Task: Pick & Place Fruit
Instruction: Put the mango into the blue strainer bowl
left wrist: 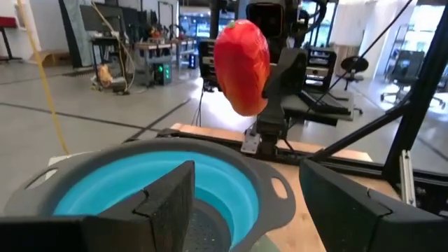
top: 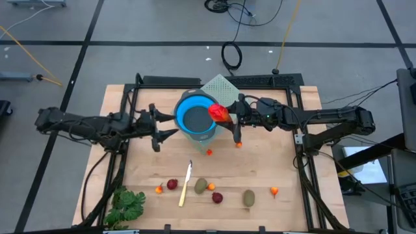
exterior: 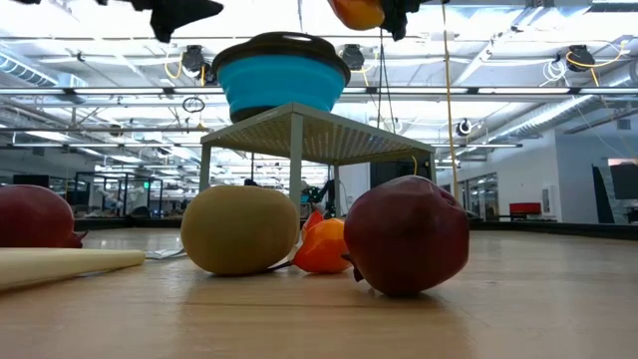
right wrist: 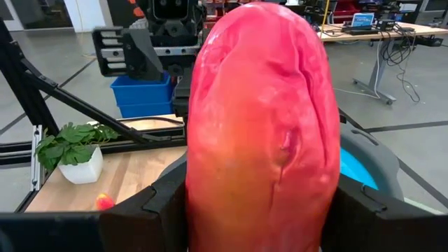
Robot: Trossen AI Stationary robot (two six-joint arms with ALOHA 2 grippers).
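The left gripper (top: 170,128) waits just left of the blue bowl (top: 195,116), fingers apart and holding nothing. The bowl sits on a small mesh stand (exterior: 319,135). Over the bowl's right rim, the right gripper (top: 229,118) has its fingers clamped on the orange-red oblong fruit (top: 220,112), whose long axis stands nearly upright, tip down. Other fruit pieces (top: 249,197) lie on the table (top: 286,169) in front of the bowl.

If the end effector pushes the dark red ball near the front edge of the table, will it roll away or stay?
The dark red ball looks round with a smooth, shiny skin in the low view, so a push would probably roll it rather than slide it. It rests close to a small orange piece, which might stop it on that side. As a toy piece, it is likely light.
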